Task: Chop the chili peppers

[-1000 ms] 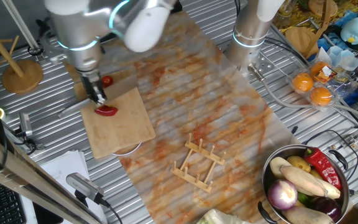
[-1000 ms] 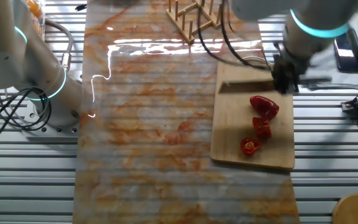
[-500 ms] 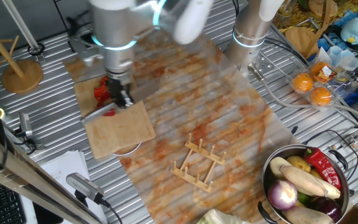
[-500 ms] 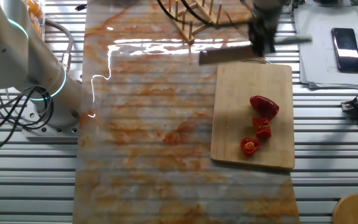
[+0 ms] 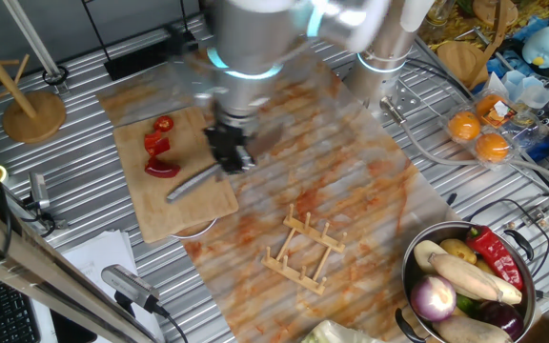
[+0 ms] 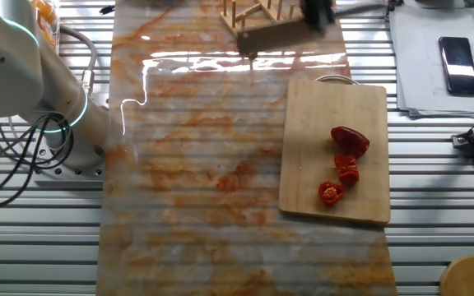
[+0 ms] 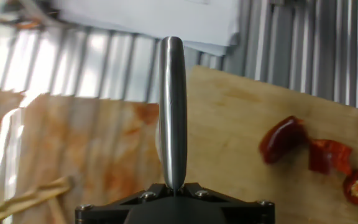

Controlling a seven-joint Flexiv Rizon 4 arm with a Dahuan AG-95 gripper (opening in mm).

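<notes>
The chili peppers lie cut on the wooden cutting board (image 5: 184, 205): a plump end piece (image 5: 163, 170), a middle chunk (image 5: 156, 145) and a small ring (image 5: 164, 124). The other fixed view shows the same pieces (image 6: 350, 140) (image 6: 347, 169) (image 6: 330, 194) on the board (image 6: 319, 123). My gripper (image 5: 229, 154) is shut on a knife (image 5: 196, 180) and hangs blurred at the board's right edge, apart from the pieces. In the hand view the knife (image 7: 171, 106) points away from the gripper (image 7: 174, 186), with the chili chunks (image 7: 283, 138) off to its right.
A wooden rack (image 5: 305, 250) stands on the stained mat (image 5: 351, 181), close to the knife blade (image 6: 266, 37) in the other fixed view. A bowl of mixed vegetables (image 5: 416, 257), oranges (image 5: 479, 133), a second arm's base (image 5: 386, 48), a phone (image 6: 455, 59) and paper (image 7: 148, 15) surround it.
The arm has carried the knife away from the chili pieces, off across the board toward the mat and the rack. The chili pieces have stayed put.
</notes>
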